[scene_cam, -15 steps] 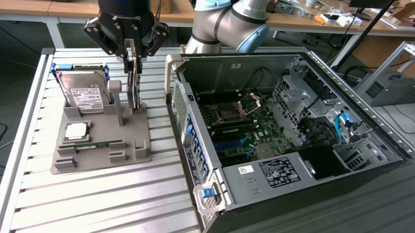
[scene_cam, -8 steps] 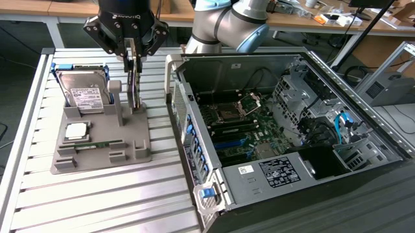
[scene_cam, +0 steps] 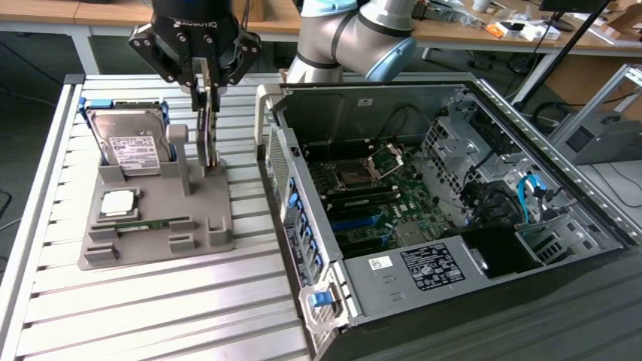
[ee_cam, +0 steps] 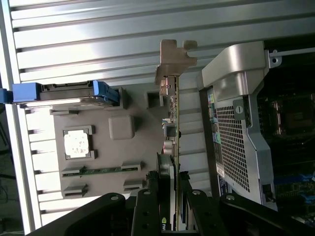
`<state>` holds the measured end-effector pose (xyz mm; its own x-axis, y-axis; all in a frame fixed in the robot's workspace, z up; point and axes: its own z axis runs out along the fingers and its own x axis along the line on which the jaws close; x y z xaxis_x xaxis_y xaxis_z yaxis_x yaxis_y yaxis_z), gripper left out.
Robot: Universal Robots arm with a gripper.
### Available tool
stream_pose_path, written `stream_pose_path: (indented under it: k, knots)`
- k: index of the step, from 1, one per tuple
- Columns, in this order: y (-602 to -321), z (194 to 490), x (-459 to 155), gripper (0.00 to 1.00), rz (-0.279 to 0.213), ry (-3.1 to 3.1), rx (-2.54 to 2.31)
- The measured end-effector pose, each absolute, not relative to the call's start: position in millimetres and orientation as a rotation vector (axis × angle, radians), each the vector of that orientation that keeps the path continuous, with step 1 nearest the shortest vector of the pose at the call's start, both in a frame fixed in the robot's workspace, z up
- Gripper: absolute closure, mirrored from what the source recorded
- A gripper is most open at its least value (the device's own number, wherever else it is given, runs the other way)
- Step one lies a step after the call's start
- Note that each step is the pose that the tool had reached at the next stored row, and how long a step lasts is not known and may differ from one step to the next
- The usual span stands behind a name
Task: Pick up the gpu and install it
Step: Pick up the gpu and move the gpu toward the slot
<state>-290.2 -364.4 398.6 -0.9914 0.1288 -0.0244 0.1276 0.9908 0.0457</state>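
End effector [ee_cam: 174, 183] clamped on the gpu [ee_cam: 176, 123]

I see its jaws partly closed, pinching the card's upper edge. The gpu stands upright and edge-on in the grey holder [scene_cam: 150, 241] on the worktop [scene_cam: 150, 308] — beside the hard drive [scene_cam: 131, 143], near the open computer case [scene_cam: 452, 188]
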Motion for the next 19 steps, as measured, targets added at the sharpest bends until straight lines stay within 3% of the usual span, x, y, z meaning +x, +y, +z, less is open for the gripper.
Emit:
stream_pose_path:
  k: [19]
  knots:
    - [-364.4,403.9,-290.2,0.73,0.069,3.107,0.2]
